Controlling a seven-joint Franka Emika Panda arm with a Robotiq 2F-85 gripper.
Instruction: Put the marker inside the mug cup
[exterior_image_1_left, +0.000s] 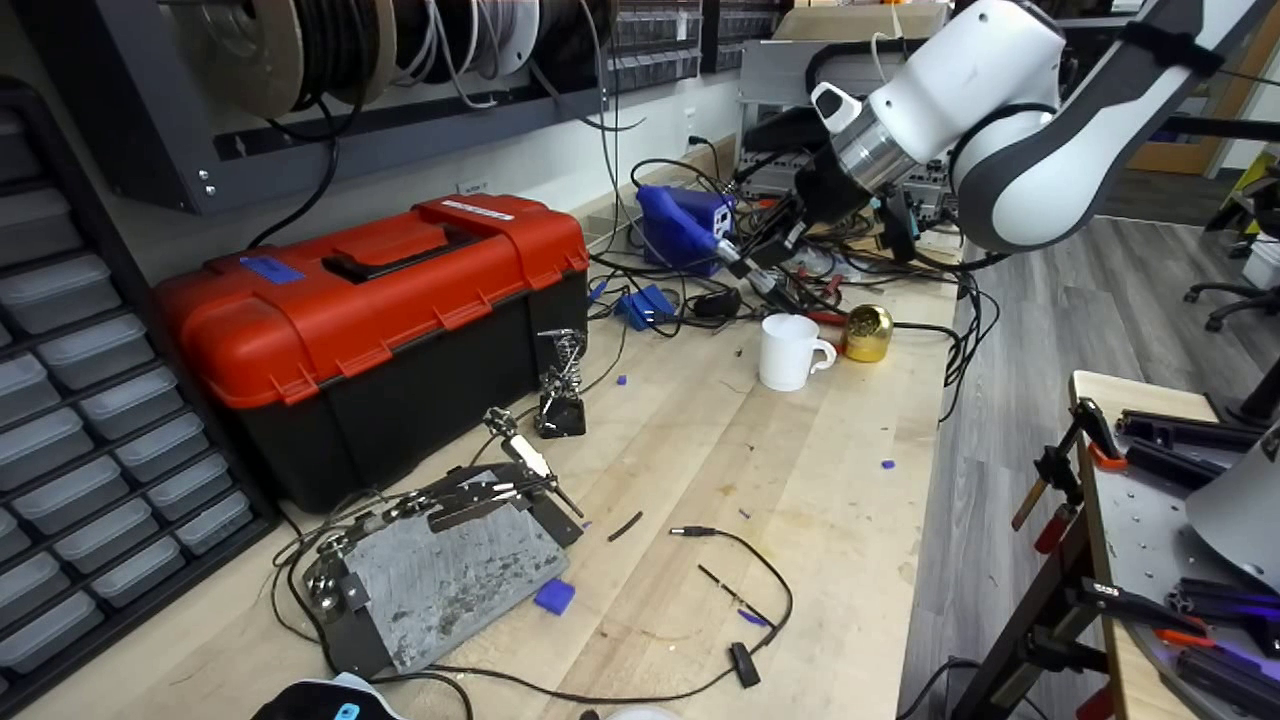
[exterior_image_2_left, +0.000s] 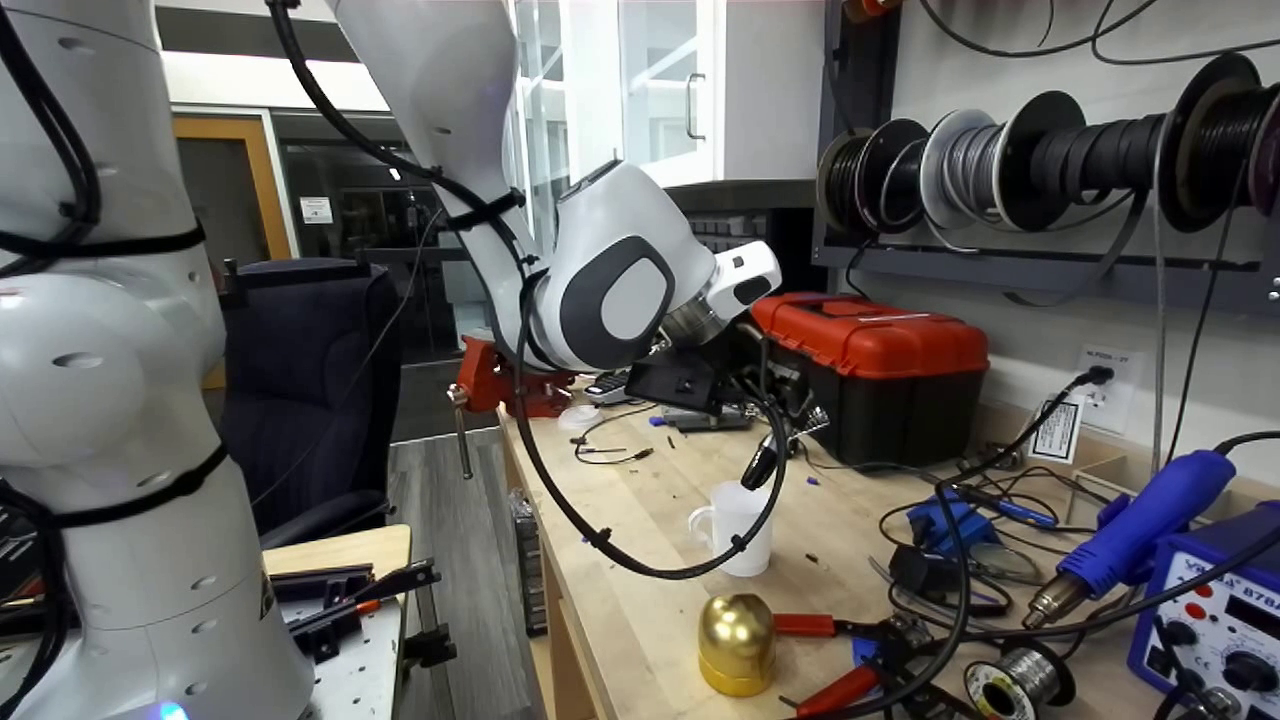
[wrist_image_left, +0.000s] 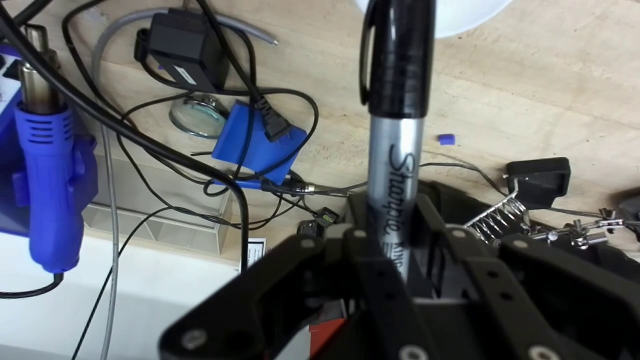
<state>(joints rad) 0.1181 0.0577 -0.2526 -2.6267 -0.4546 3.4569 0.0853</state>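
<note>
The white mug cup (exterior_image_1_left: 788, 352) stands upright on the bench, its handle to the side; it shows in an exterior view (exterior_image_2_left: 742, 532) too. In the wrist view only part of the mug (wrist_image_left: 467, 16) shows at the top edge. My gripper (wrist_image_left: 392, 207) is shut on the silver barrel of the marker (wrist_image_left: 396, 165), with the black cap pointing away from the jaws. In an exterior view the marker (exterior_image_2_left: 763, 463) slants down, its cap end at the mug's rim; I cannot tell if it has passed the rim. The gripper (exterior_image_1_left: 757, 258) is above the mug.
A gold ball-shaped holder (exterior_image_1_left: 868, 333) stands beside the mug, with red-handled pliers (exterior_image_2_left: 803, 625) near it. A blue heat gun (exterior_image_2_left: 1145, 525), tangled cables and a red-black toolbox (exterior_image_1_left: 390, 310) lie around. A cable loop (exterior_image_2_left: 650, 572) hangs from the arm.
</note>
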